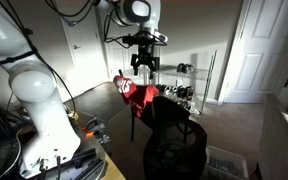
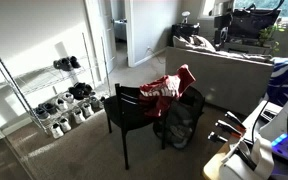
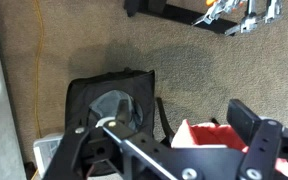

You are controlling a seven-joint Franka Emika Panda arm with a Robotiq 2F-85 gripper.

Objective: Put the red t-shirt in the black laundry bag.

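Gripper [image 1: 144,68] upper centre, jaws spread wide, red t-shirt [image 1: 132,91] draped on chair [image 2: 130,102] just below, black laundry bag [image 1: 174,150] bottom centre.

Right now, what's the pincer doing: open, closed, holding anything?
Pincer: open, holding nothing; the red t-shirt lies below it.

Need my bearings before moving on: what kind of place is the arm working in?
Most likely a home living room: a wire shoe rack with shoes along the wall, a grey sofa, carpet and white doors.
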